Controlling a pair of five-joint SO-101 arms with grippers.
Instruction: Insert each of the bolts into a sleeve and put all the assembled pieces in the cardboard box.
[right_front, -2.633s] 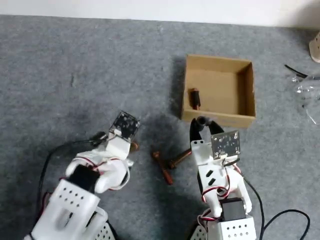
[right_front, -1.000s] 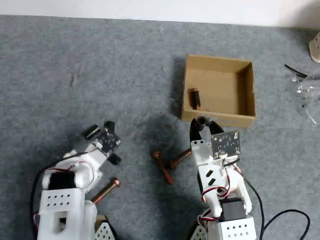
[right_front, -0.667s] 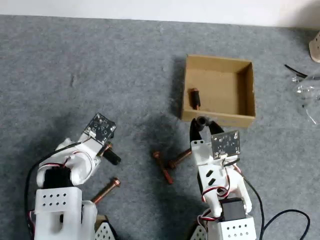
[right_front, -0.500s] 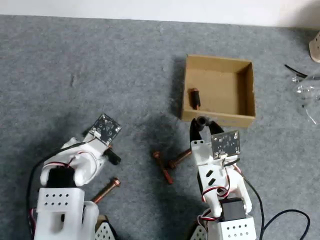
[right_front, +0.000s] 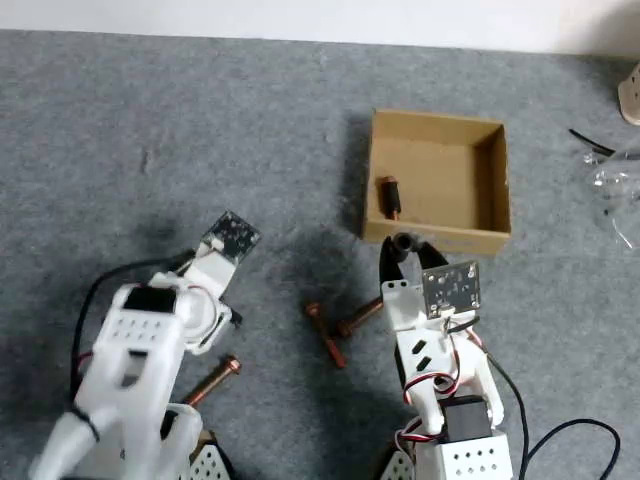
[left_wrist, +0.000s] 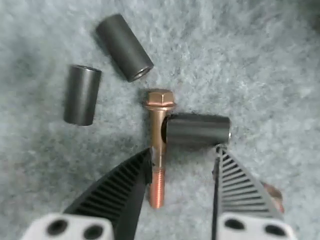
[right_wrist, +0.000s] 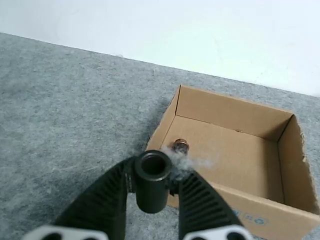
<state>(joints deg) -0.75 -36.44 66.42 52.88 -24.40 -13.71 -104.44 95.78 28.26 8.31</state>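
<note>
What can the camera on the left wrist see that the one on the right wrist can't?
Left wrist camera: three loose black sleeves and a copper bolt lying under the open left hand. Right wrist camera: the cardboard box with one piece inside, and the right hand shut on a fourth sleeve. Both: the grey carpet.

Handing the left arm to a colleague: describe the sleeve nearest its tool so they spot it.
On the grey carpet, the open left tool hangs over a copper bolt. The sleeve lies crosswise beside that bolt's shank; the other two sleeves lie apart, out toward the bolt's head.
</note>
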